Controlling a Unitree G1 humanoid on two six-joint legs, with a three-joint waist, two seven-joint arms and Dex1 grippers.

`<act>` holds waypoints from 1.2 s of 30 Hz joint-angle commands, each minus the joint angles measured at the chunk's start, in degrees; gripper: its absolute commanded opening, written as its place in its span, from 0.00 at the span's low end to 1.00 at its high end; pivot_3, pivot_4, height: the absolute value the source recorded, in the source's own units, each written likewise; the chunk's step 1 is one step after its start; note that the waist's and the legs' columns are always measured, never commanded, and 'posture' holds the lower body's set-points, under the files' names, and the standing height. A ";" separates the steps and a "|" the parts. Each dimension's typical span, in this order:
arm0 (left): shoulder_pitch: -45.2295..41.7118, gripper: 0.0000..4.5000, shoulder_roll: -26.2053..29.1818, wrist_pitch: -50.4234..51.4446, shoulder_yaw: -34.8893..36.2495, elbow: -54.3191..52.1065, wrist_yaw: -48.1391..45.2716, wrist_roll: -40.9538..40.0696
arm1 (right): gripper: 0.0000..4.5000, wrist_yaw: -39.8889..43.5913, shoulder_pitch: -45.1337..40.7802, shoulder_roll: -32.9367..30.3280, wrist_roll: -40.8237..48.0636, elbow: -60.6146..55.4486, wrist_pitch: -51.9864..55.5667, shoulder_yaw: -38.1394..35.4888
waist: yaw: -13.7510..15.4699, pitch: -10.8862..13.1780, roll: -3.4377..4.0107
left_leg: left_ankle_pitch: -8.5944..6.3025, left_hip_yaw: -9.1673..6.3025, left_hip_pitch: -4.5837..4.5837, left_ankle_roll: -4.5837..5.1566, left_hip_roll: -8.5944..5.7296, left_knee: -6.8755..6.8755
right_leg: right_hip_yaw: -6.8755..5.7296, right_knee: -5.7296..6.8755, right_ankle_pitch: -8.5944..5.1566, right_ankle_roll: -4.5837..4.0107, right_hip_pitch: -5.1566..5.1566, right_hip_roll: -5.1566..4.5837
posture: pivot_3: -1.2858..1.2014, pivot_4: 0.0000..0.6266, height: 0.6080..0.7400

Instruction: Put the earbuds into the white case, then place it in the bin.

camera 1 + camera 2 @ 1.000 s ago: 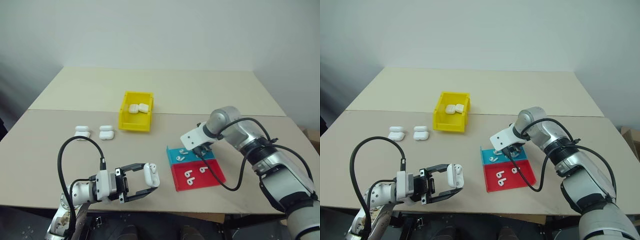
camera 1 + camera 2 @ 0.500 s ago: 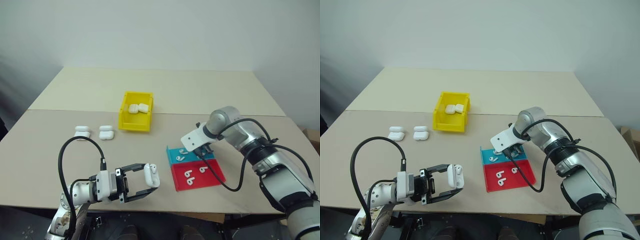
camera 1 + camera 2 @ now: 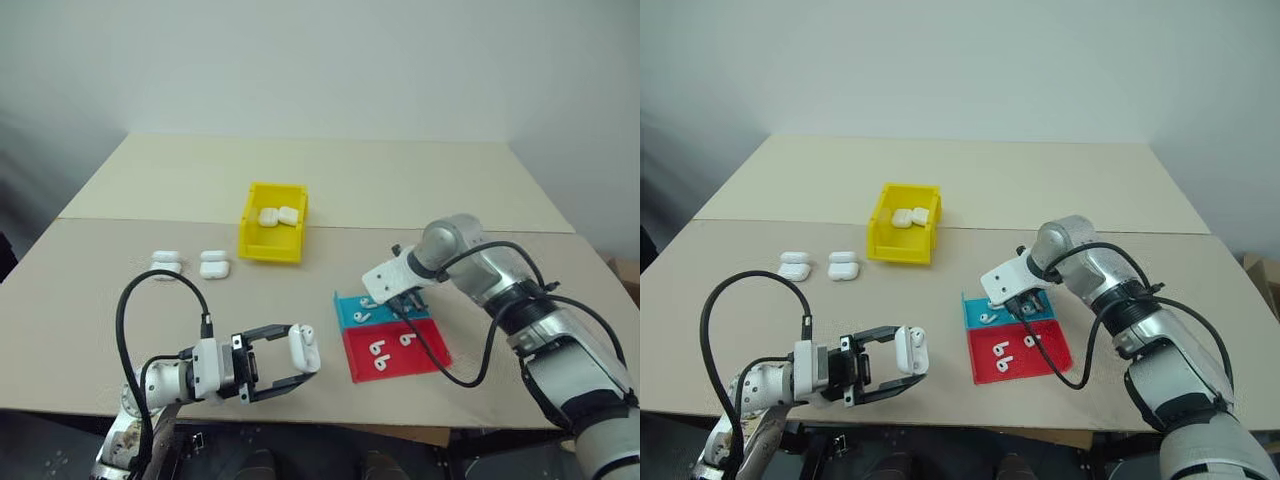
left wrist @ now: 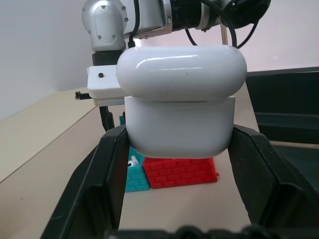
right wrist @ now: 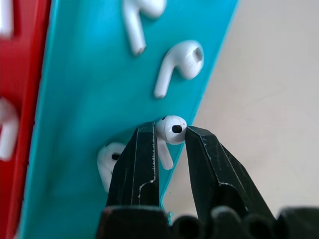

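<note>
My left gripper (image 3: 298, 357) is shut on the white case (image 4: 182, 99), holding it above the table's near edge with its lid up. My right gripper (image 5: 169, 135) is shut on one small white earbud (image 5: 172, 129), pinched by its head just above the edge of the teal tray (image 5: 94, 89). More earbuds (image 5: 178, 60) lie in that tray. In the head view the right gripper (image 3: 408, 302) points down over the teal tray (image 3: 350, 314). The yellow bin (image 3: 268, 247) stands further back at the centre left, with two white cases (image 3: 277, 215) inside.
A red tray (image 3: 425, 356) with several earbuds (image 3: 379, 350) adjoins the teal tray on the near side. Two more white cases (image 3: 165, 263) (image 3: 212, 265) lie on the table left of the bin. A black cable hangs from each wrist.
</note>
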 commanded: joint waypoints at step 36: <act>-21.08 0.61 -5.90 21.86 -1.26 -6.39 3.29 -16.16 | 0.14 -47.19 17.87 23.43 97.81 -63.98 85.14 -68.82 | -0.80 -0.05 0.03 | 0.00 -0.22 -0.07 0.00 -0.03 0.00 | -0.04 -0.06 -0.03 0.06 0.11 0.08 | 0.52 0.24 1.00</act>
